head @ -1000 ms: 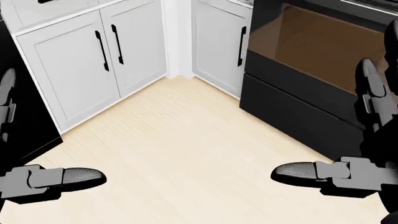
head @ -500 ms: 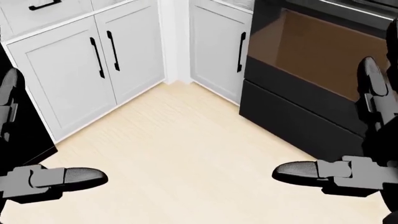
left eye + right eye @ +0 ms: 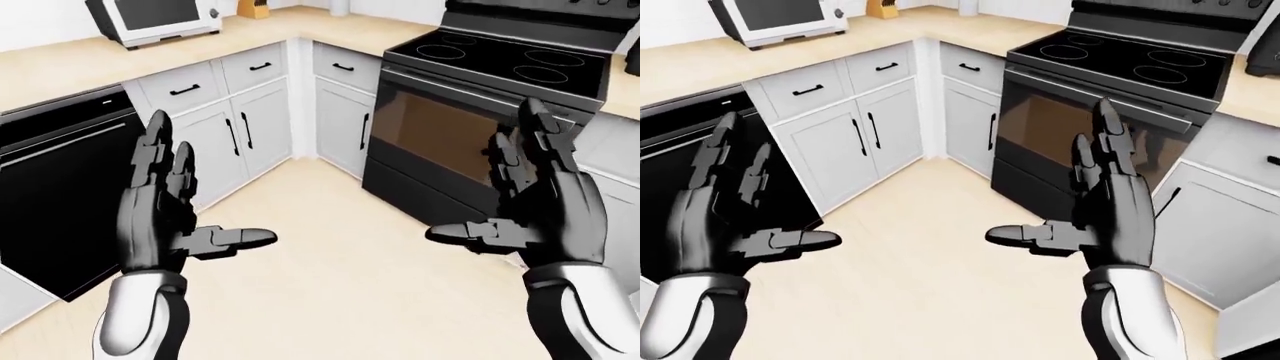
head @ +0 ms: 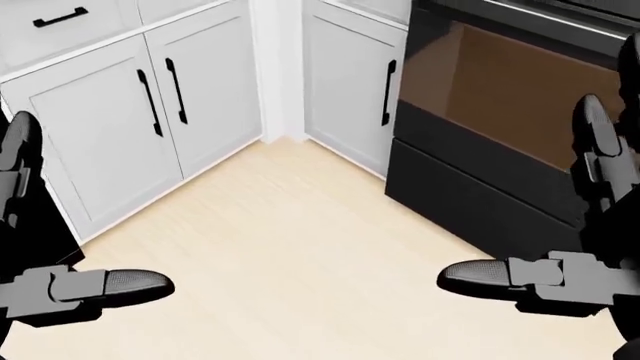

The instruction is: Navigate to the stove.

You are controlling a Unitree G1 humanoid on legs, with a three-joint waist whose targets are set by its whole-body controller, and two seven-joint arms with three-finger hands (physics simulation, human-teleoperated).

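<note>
**Facing the corner, stove up on my right**

The black stove (image 3: 480, 120) stands at the upper right of my left-eye view, its four rings on the glass top and its brown-tinted oven door facing the open floor. My right hand (image 3: 545, 199) is raised in front of that door, fingers straight up and spread, thumb pointing across to the left, nothing in it. My left hand (image 3: 165, 206) mirrors it at the left, wide open and empty, thumb pointing right.

Between my hands a broad stretch of pale wood floor (image 3: 330, 255) runs up to the corner where the two runs of white cabinets (image 3: 235, 131) meet. The stove's lower drawer edge borders that floor on the right; a black dishwasher (image 3: 60, 195) borders it on the left. In the right-eye view a further white cabinet (image 3: 1220, 217) continues to the right of the stove, in line with it.

On the tan countertop (image 3: 70, 71) at the top left sits a microwave (image 3: 160, 19), with a knife block (image 3: 253, 7) beside it. I can read no writing or brand on anything
</note>
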